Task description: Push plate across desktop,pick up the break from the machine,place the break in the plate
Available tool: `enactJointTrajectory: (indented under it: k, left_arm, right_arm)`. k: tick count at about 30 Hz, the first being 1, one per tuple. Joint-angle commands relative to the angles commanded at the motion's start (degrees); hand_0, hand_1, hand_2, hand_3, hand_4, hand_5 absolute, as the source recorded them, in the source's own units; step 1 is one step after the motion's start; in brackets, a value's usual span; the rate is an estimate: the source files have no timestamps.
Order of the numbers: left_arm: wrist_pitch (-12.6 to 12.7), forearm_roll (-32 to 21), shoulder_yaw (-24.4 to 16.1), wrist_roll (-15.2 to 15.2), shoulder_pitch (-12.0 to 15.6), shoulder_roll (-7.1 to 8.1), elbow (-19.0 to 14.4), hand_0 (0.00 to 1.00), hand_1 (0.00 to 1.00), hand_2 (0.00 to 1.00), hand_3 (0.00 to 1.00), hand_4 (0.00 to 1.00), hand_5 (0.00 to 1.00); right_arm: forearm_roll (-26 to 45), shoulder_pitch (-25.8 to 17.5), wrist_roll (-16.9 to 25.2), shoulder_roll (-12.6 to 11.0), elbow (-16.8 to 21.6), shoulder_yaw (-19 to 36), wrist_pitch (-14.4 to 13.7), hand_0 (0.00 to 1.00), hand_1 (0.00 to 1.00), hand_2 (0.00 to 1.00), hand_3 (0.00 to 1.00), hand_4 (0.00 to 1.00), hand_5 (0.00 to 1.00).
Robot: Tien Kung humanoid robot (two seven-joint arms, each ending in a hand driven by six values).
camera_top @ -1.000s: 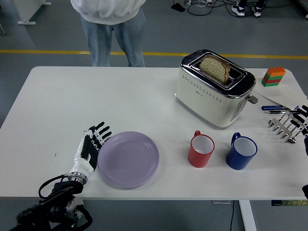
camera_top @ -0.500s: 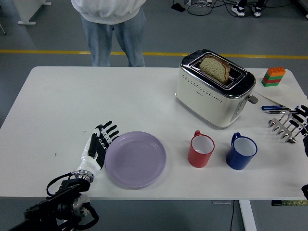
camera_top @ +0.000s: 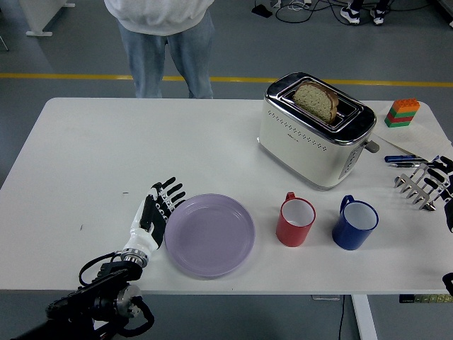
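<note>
A lilac plate (camera_top: 209,234) lies near the table's front edge, left of the middle. My left hand (camera_top: 158,210) is flat and open, its fingers (camera_top: 170,194) against the plate's left rim. A slice of brown bread (camera_top: 316,100) stands upright in a slot of the white and chrome toaster (camera_top: 315,131) at the back right. My right hand (camera_top: 425,184) is at the right edge, right of the blue mug, fingers relaxed and holding nothing.
A red mug (camera_top: 295,221) and a blue mug (camera_top: 354,224) stand right of the plate, in front of the toaster. A stack of coloured bricks (camera_top: 402,113) and pens (camera_top: 405,159) lie at the far right. A person (camera_top: 166,42) stands at the far side.
My left hand has slid to the right and pushed the plate to the right, toward the red mug. The right hand has not moved.
</note>
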Motion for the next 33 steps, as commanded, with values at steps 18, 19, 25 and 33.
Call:
enactJointTrajectory:
  k: [18,19,25,33]
  left_arm:
    - [-0.3,-1.7,1.6,0.0,-1.8,-1.74,2.3,0.756,0.781,0.798,0.827,0.441,0.998]
    - [-0.4,-1.7,1.8,0.1,-2.0,-1.86,2.3,0.755,0.779,0.797,0.826,0.441,0.998]
    - [-0.7,-2.0,2.3,0.2,-2.8,-2.16,2.5,0.753,0.779,0.796,0.824,0.441,0.998]
    - [-0.8,-2.4,2.7,0.3,-3.3,-2.16,3.1,0.753,0.778,0.796,0.823,0.442,0.998]
  right_arm:
    - [0.0,0.3,0.0,0.2,-0.1,-0.3,0.0,0.714,0.675,0.676,0.621,0.509,0.418]
    - [0.0,0.4,0.0,0.2,-0.1,-0.3,0.0,0.714,0.675,0.676,0.621,0.510,0.417]
    - [0.0,0.4,0.0,0.2,0.0,-0.3,0.0,0.714,0.675,0.676,0.621,0.510,0.418]
    - [0.0,0.4,0.0,0.3,-0.1,-0.5,0.0,0.714,0.675,0.675,0.622,0.510,0.418]
